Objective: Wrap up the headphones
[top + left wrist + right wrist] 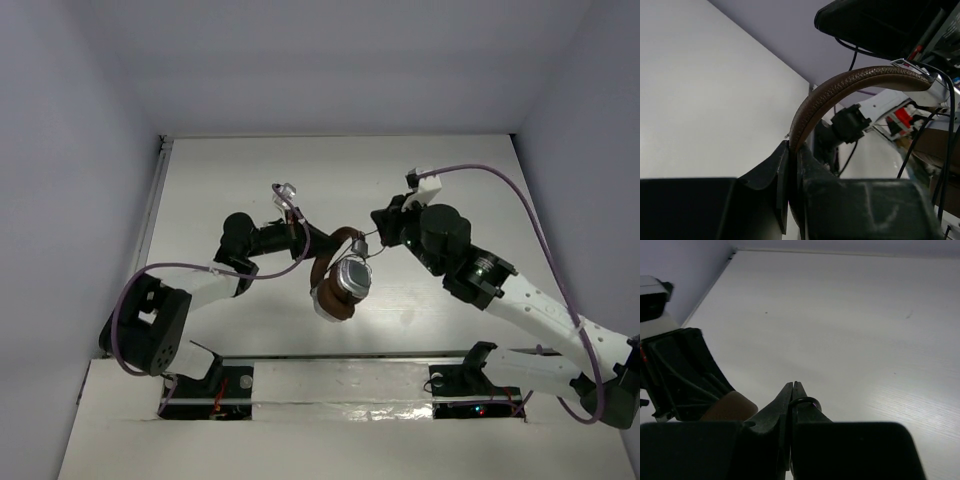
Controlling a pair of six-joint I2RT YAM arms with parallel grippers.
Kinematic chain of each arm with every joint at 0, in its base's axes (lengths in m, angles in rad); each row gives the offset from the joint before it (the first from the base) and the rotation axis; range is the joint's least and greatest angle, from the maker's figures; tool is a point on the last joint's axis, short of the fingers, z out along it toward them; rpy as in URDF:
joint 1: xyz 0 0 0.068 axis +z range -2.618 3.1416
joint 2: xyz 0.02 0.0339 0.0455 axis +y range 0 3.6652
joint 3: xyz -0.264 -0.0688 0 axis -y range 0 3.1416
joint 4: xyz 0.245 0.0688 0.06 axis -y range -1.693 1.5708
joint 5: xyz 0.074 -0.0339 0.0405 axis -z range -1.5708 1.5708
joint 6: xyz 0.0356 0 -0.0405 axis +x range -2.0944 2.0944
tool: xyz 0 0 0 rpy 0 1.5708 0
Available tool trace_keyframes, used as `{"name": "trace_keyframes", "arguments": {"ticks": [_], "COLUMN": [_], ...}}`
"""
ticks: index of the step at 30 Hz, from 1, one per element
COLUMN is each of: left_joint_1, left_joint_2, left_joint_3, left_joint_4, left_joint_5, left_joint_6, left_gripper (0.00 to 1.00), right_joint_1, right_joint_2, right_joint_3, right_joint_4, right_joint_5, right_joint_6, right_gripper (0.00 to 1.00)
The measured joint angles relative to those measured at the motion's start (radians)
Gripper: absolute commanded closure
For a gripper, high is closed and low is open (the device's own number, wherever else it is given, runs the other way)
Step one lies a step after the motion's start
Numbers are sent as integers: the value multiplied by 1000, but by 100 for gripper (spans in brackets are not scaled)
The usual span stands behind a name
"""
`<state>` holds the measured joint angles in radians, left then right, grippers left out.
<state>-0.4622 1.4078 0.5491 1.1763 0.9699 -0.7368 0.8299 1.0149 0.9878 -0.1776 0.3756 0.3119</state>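
Curving, grained brown headphones (850,82) in left end effector (793,151)

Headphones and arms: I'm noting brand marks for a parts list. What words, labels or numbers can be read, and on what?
None can be read in any view.
The headphones show no brand mark; their headband is plain stitched brown.
A red-and-white patch behind the headband is too blurred to tell if it bears writing.
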Motion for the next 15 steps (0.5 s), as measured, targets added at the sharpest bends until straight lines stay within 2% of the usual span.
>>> {"name": "trace_keyframes", "arguments": {"ticks": [8, 15], "left_joint_1": [48, 106], "left_joint_2": [121, 120], "left_joint_3": [1, 11], "left_joint_4": [60, 68], "left_joint_5": [10, -57], "left_joint_6": [-377, -453], "left_gripper": [100, 100], "right_joint_1": [-5, -6], "right_joint_2": [-46, -138], "right_joint_3": [-180, -264], "right_joint_4": [219, 344], "right_joint_5": [-113, -163], "right_joint_6": [40, 59], "right_gripper": [100, 100]}}
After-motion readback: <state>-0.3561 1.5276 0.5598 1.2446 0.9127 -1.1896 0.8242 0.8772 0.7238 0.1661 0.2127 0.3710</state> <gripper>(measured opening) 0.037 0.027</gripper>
